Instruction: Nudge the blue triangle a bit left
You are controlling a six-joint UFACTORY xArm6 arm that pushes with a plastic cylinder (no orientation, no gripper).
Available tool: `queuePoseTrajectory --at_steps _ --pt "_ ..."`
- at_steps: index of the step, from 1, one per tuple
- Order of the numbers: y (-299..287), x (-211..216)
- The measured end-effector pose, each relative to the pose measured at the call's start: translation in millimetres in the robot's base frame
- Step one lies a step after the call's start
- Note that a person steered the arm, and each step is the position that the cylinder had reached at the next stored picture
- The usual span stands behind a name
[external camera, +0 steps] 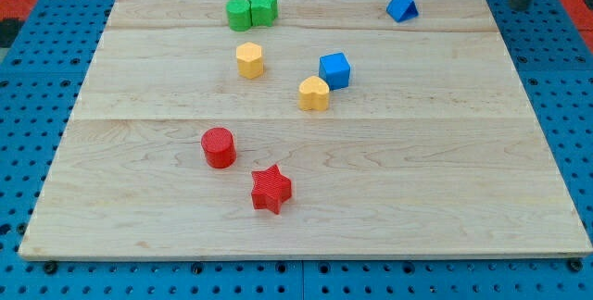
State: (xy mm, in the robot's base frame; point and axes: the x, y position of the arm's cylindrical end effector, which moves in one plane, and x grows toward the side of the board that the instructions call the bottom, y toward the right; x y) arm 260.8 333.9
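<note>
The blue triangle [402,6] sits near the top edge of the wooden board [306,217], towards the view's right. My rod enters at the view's top right corner, and my tip [522,4] is just past the board's right edge, well to the right of the blue triangle and level with it. Nothing touches the triangle.
Two green blocks [251,11] touch each other at the top, left of centre. A yellow hexagon [249,60], a yellow heart-like block [314,93] and a blue cube [334,69] sit mid-board. A red cylinder [219,147] and a red star [271,189] lie lower left.
</note>
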Motion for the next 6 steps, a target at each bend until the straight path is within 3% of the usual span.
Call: queuePoseTrajectory --at_steps 1,2,4,6 --pt "-15 65" --pt "-25 38" --pt "-26 -68" --pt "-194 -7"
